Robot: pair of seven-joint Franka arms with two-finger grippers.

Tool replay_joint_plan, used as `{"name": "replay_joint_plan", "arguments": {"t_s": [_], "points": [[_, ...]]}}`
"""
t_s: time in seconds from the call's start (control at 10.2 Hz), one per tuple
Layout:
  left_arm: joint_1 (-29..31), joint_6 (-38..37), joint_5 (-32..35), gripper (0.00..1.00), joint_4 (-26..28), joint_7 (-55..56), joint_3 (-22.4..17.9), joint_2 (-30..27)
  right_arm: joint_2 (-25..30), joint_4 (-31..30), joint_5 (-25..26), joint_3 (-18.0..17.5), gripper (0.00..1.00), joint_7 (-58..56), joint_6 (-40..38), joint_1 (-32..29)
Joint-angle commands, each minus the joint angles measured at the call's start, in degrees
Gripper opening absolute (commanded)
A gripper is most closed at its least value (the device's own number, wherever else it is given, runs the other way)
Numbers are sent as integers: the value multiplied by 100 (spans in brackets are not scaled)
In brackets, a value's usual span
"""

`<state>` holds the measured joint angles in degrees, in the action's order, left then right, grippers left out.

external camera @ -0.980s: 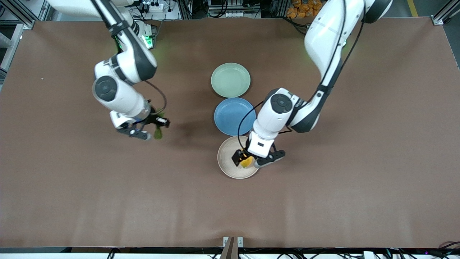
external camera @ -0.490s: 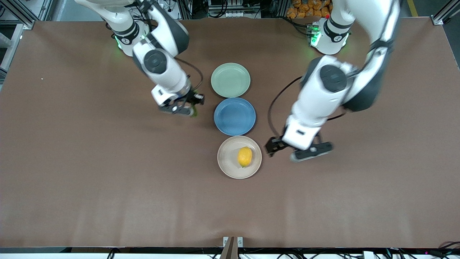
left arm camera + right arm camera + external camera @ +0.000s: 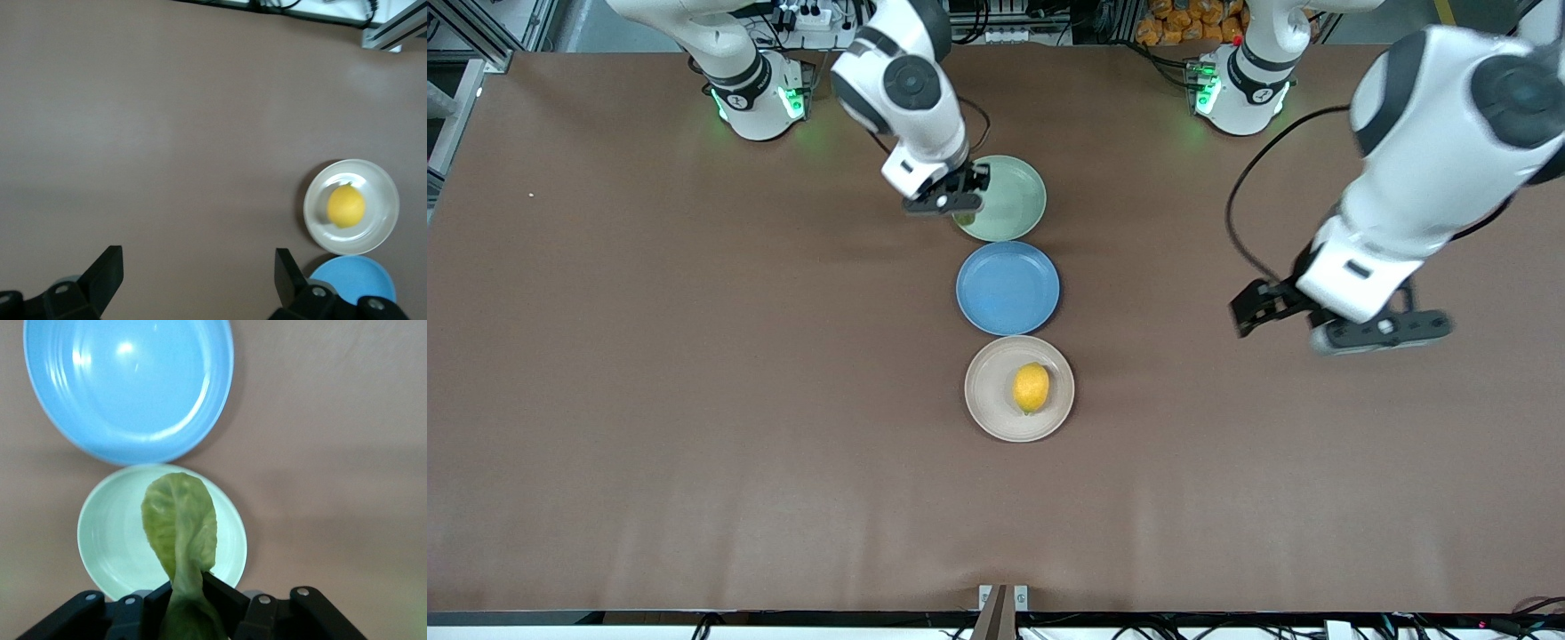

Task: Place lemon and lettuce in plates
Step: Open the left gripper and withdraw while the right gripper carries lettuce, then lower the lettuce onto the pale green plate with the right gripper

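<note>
Right gripper (image 3: 951, 197): pinching the lettuce (image 3: 181, 540) by its stem end, the leaf hanging down from between the fingers; it hovers over the edge of the mint green plate (image 3: 1009, 191) on the side toward the right arm's end of the table; in the right wrist view the leaf hangs over that plate's bowl
Left gripper (image 3: 1334, 322): fingers spread wide with nothing between them; up over bare table toward the left arm's end, well apart from all the plates; this arm is still moving up and away
Lemon (image 3: 1032, 388): lying in the beige-white plate (image 3: 985, 404), the plate nearest the front camera; no gripper touches it; the left wrist view shows it sitting near the plate's middle
Blue plate (image 3: 1008, 288): between the two task plates; nothing in it
Done: the lemon half of the task, judging by how it lies
Left: the lettuce is over its plate but not yet let go; lowering, opening and clearing the right gripper should finish the job
</note>
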<state>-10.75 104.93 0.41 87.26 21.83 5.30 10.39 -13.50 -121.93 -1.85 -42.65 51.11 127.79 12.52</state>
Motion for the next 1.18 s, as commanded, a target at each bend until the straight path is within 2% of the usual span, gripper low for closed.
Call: {"name": "replay_joint_plan", "arguments": {"t_s": [0.0, 0.39, 0.69, 1.08], "points": [[440, -384, 21, 100, 194, -485, 41, -475, -204, -86, 324, -7, 0, 223, 27, 346], [863, -798, 12, 100, 203, -513, 50, -819, -916, -25, 1377, -7, 0, 714, 97, 637], [899, -826, 12, 100, 204, -513, 50, -837, -1803, 510, 2475, -7, 0, 1671, 88, 831], [890, -1062, 12, 100, 186, -513, 103, -863, -2394, 960, 3005, 55, 0, 1937, 88, 989]]}}
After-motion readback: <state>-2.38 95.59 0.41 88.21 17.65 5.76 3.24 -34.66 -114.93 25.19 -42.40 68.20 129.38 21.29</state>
